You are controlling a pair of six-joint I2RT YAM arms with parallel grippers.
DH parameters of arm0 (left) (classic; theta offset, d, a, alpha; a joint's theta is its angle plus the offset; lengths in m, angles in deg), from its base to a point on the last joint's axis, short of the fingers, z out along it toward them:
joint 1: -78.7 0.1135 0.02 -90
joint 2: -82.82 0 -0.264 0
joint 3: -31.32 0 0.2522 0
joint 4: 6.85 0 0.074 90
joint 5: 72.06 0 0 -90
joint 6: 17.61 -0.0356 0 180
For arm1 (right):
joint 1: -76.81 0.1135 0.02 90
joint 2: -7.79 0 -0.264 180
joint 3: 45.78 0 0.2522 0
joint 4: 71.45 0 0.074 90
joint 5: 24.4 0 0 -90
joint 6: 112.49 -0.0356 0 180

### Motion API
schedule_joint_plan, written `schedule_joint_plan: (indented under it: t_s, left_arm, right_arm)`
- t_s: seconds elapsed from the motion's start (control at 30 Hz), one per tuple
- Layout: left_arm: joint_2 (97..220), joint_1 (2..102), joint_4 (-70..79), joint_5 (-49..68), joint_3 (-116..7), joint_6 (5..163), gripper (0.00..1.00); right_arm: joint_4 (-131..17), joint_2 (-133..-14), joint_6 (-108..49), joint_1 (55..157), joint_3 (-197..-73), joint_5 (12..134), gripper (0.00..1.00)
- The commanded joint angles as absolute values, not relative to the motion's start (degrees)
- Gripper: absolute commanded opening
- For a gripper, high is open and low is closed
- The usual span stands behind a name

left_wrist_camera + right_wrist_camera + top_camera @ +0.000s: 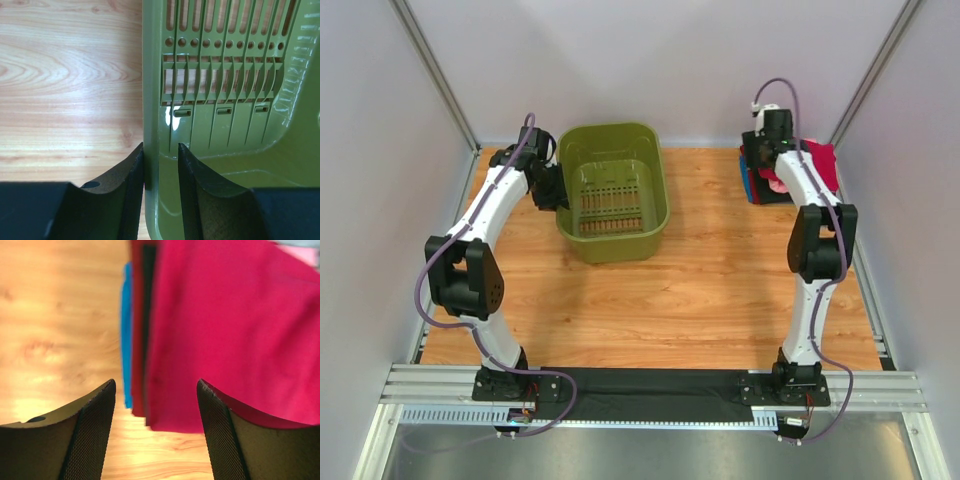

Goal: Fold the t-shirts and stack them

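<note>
The wooden table [720,290] bears an olive basket [620,245] and stacked t-shirts [823,158] (far right corner).

The table [720,290] shows warm wood grain under a soft satin sheen. The basket [152,75] is hard olive plastic, smooth and glossy, with bright glints on its slotted wall. The crimson t-shirt [230,330] is soft matt cloth, and the blue t-shirt [127,340] and black t-shirt [148,315] edges beside it look just as dull. The right gripper [156,385] has matt black fingers [95,440] with a fine mesh-like texture. The left gripper [161,150] looks dark and grainy. Bare silvery metal rails [430,385] line the table's near edge.
</note>
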State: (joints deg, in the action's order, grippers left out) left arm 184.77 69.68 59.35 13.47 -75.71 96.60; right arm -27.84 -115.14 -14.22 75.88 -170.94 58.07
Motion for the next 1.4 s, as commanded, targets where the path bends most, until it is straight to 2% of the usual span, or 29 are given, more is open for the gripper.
schedule_joint_plan:
  t_s: [0.0,0.37,0.5,0.77,0.97,1.17,1.2,1.37]
  left_arm:
    - [181.78,69.55,55.60,11.44,-75.34,97.79,0.39]
    - [180.29,69.55,55.34,12.76,-73.58,97.17,0.39]
    - [180.82,69.55,55.60,12.49,-73.84,97.17,0.39]
    - [180.82,69.55,55.95,12.14,-74.02,97.00,0.39]
    - [180.29,69.55,55.60,12.23,-72.79,97.26,0.39]
    - [179.33,69.55,55.86,12.40,-72.35,97.35,0.39]
    - [179.15,69.55,55.95,12.49,-72.35,97.35,0.39]
    - [178.54,69.55,56.39,12.32,-72.79,97.44,0.39]
  right_arm:
    - [-31.32,-116.31,-2.99,76.54,-169.76,51.90,0.67]
    - [-38.17,-119.12,11.78,82.34,-166.51,38.72,0.67]
    - [-38.09,-118.68,13.10,83.39,-165.10,39.07,0.63]
    - [-43.80,-115.87,20.39,85.60,-157.55,34.85,0.69]
    - [-46.96,-116.75,23.74,85.60,-157.80,32.03,0.66]
    - [-50.13,-116.13,24.71,85.69,-158.33,30.01,0.53]
    - [-50.65,-115.96,24.71,85.60,-158.33,30.01,0.44]
    - [-49.70,-114.64,22.60,85.42,-159.82,30.80,0.19]
